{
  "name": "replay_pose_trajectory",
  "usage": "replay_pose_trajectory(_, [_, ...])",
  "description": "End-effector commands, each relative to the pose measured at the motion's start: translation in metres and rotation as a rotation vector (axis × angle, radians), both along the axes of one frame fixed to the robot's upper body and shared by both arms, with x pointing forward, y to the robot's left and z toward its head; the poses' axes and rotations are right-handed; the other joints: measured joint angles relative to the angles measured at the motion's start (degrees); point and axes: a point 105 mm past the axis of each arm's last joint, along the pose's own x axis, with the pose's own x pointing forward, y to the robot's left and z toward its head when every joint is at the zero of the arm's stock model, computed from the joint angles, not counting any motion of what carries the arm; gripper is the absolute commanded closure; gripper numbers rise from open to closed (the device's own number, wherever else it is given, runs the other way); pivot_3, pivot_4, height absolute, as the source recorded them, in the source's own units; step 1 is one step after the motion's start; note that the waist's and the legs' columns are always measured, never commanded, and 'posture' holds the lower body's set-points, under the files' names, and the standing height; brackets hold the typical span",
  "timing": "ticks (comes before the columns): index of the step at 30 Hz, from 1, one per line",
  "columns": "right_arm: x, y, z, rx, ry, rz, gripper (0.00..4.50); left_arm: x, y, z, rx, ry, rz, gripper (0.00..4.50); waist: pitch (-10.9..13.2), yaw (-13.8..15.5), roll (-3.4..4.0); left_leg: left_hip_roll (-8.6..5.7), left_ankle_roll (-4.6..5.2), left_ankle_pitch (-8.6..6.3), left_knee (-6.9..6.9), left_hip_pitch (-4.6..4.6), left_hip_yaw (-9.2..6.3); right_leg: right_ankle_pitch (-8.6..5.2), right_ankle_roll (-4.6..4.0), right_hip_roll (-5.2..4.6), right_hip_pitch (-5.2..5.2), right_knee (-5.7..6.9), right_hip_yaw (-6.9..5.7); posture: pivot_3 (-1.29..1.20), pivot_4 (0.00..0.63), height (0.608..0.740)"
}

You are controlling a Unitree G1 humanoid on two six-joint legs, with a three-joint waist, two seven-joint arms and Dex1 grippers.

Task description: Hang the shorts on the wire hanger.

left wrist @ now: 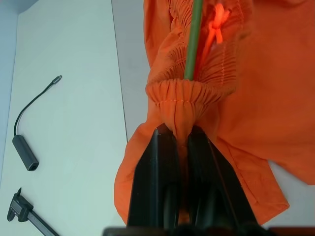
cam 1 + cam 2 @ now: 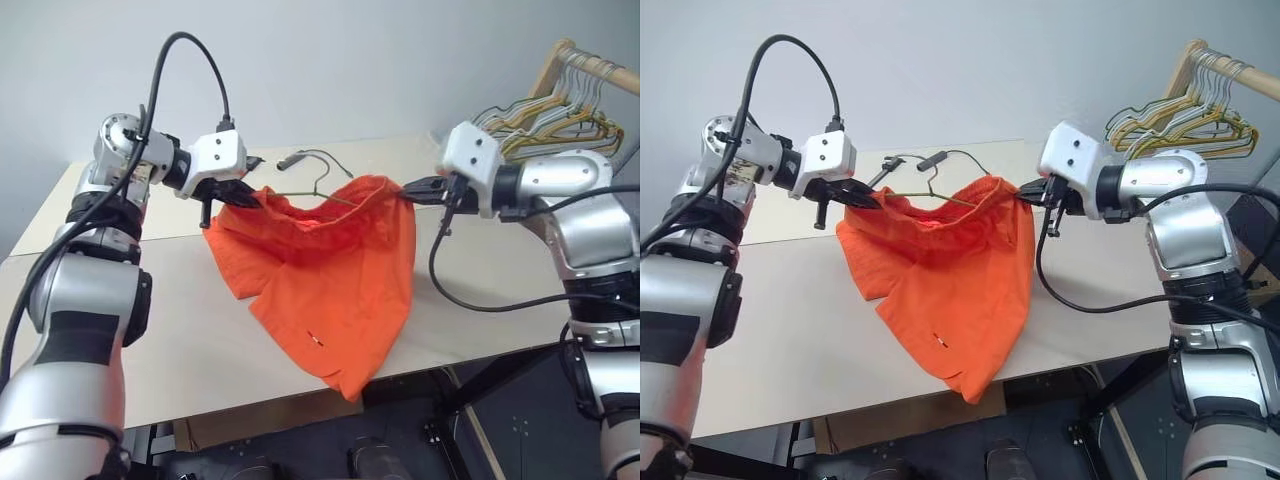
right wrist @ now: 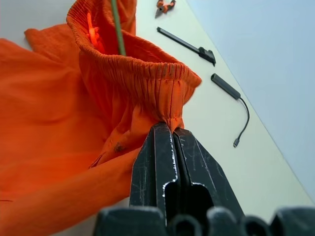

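While I hold: shorts (image 2: 330, 270) pinched by both grippers, left (image 2: 238, 193), right (image 2: 415, 189)
Hanger (image 2: 322, 180): wire inside waistband, running lengthwise between my grippers, nearer the left one

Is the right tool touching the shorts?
Touching. In the right wrist view the right tool is shut on the gathered waistband of the orange shorts, fabric pinched between its fingers.

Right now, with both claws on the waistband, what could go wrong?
1. Each claw, left and right, pinches only a small fold of the shorts; a pull apart may slip one.
2. The wire hanger sits loosely inside the waistband and could drop out.
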Motion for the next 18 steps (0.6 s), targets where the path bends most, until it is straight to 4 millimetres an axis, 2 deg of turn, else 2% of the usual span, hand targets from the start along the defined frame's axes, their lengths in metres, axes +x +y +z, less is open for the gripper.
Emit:
replay_pose_trajectory(1, [-0.005, 0.005, 0.001, -0.038, -0.065, 0.035, 4.44, 0.0, -0.008, 0.018, -0.054, -0.057, -0.023, 4.5, 0.0, 0.0, 0.0, 0.0, 0.0, 0.0, 0.0, 0.0, 0.0, 0.0, 0.0, 0.0, 0.0, 0.0, 0.0, -0.12, 0.0, 0.74])
replay_pose_trajectory(4, [0.001, 0.004, -0.01, -0.068, -0.093, 0.006, 4.44, -0.002, -0.01, 0.022, -0.088, -0.045, -0.043, 4.5, 0.0, -0.05, 0.0, 0.0, 0.0, 0.0, 0.0, 0.0, 0.0, 0.0, 0.0, 0.0, 0.0, 0.0, 0.0, -0.12, 0.0, 0.74])
replay_pose_trajectory(7, [0.005, 0.007, -0.007, -0.034, -0.123, -0.014, 4.44, -0.005, -0.009, 0.02, -0.071, -0.037, -0.061, 4.5, 0.0, -0.25, 0.0, 0.0, 0.0, 0.0, 0.01, 0.03, 0.01, 0.0, 0.0, 0.01, 0.0, -0.01, 0.01, -0.12, 0.0, 0.74])
replay_pose_trajectory(10, [0.007, 0.009, -0.003, -0.01, -0.134, -0.02, 3.82, -0.007, -0.008, 0.015, -0.056, -0.023, -0.075, 4.5, 0.0, -0.29, 0.0, 0.01, 0.0, 0.0, 0.0, 0.05, 0.0, 0.0, 0.0, 0.02, 0.0, 0.0, 0.01, -0.12, 0.0, 0.74])
replay_pose_trajectory(13, [0.006, 0.009, -0.009, -0.027, -0.125, -0.008, 2.83, -0.007, -0.01, 0.013, -0.067, -0.018, -0.076, 4.5, 0.0, -0.24, 0.0, 0.01, 0.0, 0.0, 0.01, 0.04, 0.01, 0.0, 0.0, 0.01, 0.0, 0.01, 0.02, -0.12, 0.0, 0.74])
replay_pose_trajectory(16, [0.004, 0.006, -0.024, -0.063, -0.076, 0.002, 1.81, -0.006, -0.011, 0.014, -0.093, -0.017, -0.07, 4.5, 0.0, -0.21, 0.0, 0.01, 0.0, 0.0, 0.01, 0.02, 0.0, 0.0, 0.0, 0.0, 0.0, 0.02, 0.01, -0.12, 0.0, 0.74])
replay_pose_trajectory(18, [0.003, 0.005, -0.033, -0.061, -0.032, 0.009, 1.81, -0.005, -0.011, 0.015, -0.096, -0.024, -0.063, 4.5, 0.0, -0.12, 0.0, 0.01, 0.0, 0.0, 0.0, 0.02, -0.01, 0.0, 0.0, 0.01, 0.01, 0.01, 0.0, -0.12, 0.0, 0.74])
